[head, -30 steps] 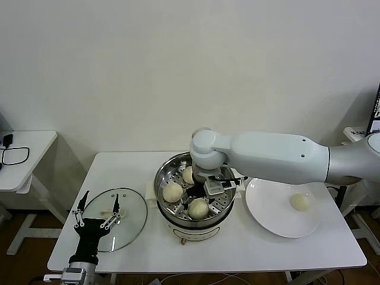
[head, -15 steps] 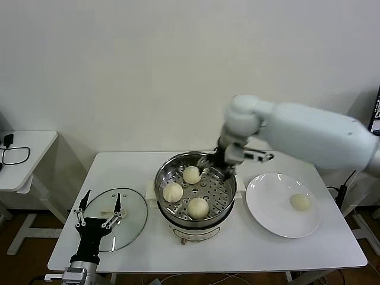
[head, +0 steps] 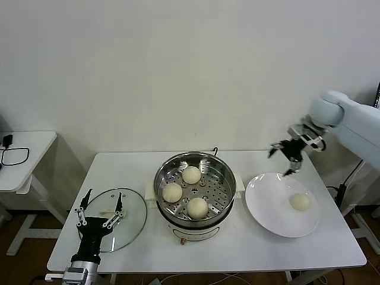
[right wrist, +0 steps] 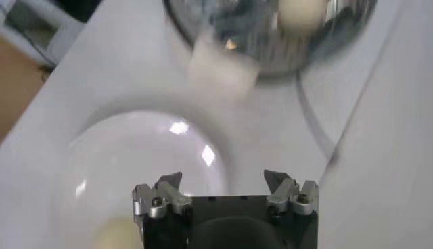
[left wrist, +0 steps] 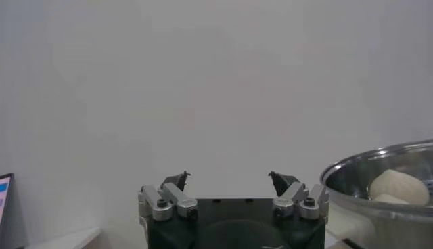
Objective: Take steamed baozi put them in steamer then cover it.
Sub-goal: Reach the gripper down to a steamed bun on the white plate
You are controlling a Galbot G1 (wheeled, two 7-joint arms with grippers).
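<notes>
Three baozi (head: 191, 174) (head: 172, 192) (head: 198, 207) lie on the perforated tray of the steel steamer (head: 163, 168) at the table's middle. A fourth baozi (head: 300, 202) lies on the white plate (head: 267, 208) at the right; it shows in the right wrist view (right wrist: 114, 234). My right gripper (head: 290, 155) is open and empty, in the air above the plate's far edge. The glass cover (head: 133, 217) with its white handle (head: 108, 213) lies flat on the table at the left. My left gripper (head: 98, 211) is open over the cover, parked. The steamer shows in both wrist views (left wrist: 352, 177) (right wrist: 230, 27).
The white table (head: 237, 249) carries everything. A small white side table (head: 24, 160) with a black cable stands at the far left. A white wall lies behind. The steamer's white base (head: 185, 236) faces the table's front edge.
My right arm has swung away from the steamer to the right and risen, now open above the plate's far edge. The third baozi stays in the steamer. The left arm has not moved.
</notes>
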